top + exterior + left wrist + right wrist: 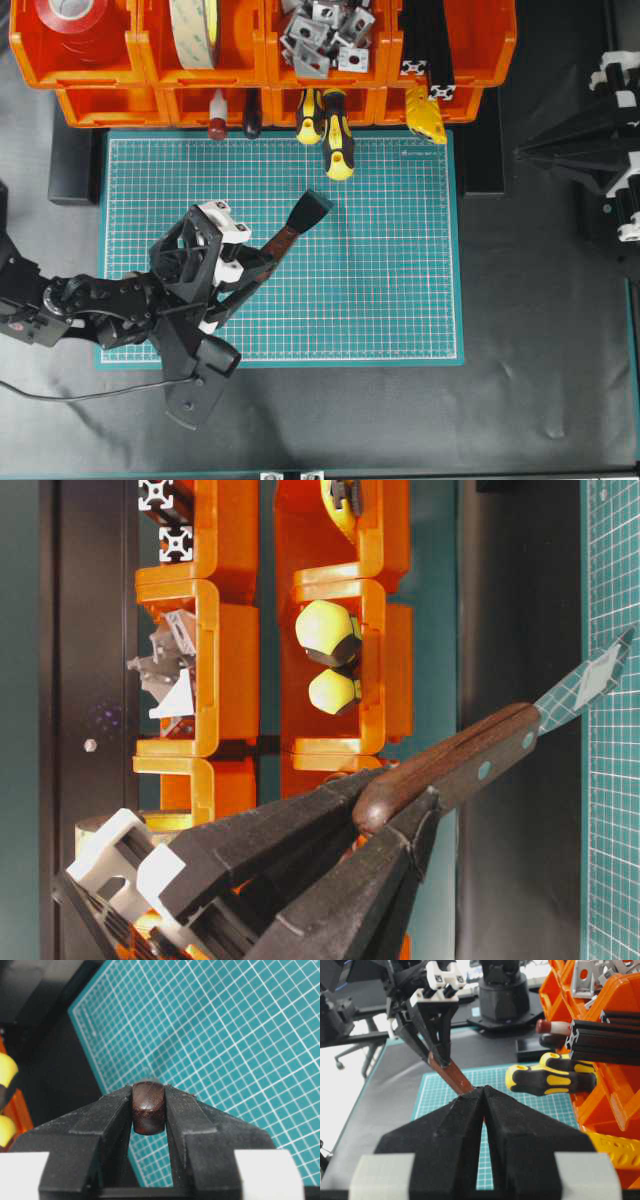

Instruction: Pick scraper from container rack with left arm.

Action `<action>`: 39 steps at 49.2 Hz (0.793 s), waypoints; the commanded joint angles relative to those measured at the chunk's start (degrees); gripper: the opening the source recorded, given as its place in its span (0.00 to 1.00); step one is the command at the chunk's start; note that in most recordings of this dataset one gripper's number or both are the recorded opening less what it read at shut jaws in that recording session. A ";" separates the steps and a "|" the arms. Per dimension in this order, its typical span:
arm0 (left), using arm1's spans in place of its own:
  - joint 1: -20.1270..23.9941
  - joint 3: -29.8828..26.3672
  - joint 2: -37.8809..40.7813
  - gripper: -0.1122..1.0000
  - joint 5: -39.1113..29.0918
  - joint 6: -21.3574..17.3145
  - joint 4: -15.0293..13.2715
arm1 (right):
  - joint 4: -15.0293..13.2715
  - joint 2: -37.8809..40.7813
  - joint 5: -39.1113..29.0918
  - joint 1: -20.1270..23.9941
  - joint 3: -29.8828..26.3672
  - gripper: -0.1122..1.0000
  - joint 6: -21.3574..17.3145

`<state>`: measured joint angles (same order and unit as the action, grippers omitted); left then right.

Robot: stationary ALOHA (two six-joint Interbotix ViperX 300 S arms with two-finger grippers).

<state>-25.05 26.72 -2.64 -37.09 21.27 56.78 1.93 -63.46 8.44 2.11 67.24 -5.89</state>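
Diagonally above the green mat, the scraper pointed blade-first toward the container rack, handle clamped in the left gripper; right gripper jaws together.

Evenly and brightly lit from above; soft, short shadows. Overhead view sharp. Wrist views blurred up close at the gripper fingers; blown-out whites upper left of right wrist view.

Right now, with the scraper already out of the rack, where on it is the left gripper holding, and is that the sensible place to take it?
The left gripper clamps the scraper on its wooden handle near the butt end, fingers on the two narrow sides, coming from behind along its length. That seems sensible: the handle is thick and rounded, while the blade is thin, flat and wide.
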 commanded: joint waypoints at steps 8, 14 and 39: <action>0.53 -0.44 -0.70 0.45 1.67 2.64 0.26 | 0.00 0.35 0.00 0.00 -1.93 0.10 -0.09; 1.14 -0.44 -0.70 0.77 1.93 6.86 0.18 | -0.09 0.35 0.00 0.00 -1.93 0.10 -0.09; 0.97 2.64 -2.46 0.90 0.79 46.76 -0.62 | 0.18 0.44 -0.88 0.09 -1.93 0.10 -0.18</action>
<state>-24.17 29.18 -3.34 -36.30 60.91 56.16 1.93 -63.46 7.82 2.11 67.24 -5.98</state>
